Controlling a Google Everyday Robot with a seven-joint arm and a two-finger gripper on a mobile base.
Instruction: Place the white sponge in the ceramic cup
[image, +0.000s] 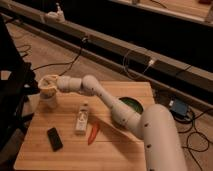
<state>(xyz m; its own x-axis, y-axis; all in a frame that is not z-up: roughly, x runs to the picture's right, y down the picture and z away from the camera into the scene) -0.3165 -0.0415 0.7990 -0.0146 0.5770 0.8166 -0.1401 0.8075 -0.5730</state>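
Note:
The ceramic cup (49, 103) is a small white round cup standing near the far left edge of the wooden table (65, 155). My gripper (48, 86) is directly above the cup's mouth, with the arm reaching in from the right. It is partly open at the white sponge (48, 80), a pale cream block that shows at the fingertips just over the rim. The cup's rim is partly hidden by the gripper and sponge.
A white labelled bottle (81, 120) lies mid-table, beside a red chili pepper (93, 133). A black flat object (54, 138) lies front left. A green bowl (132, 105) sits behind the arm at the right. Dark furniture stands at the left, and cables cross the floor.

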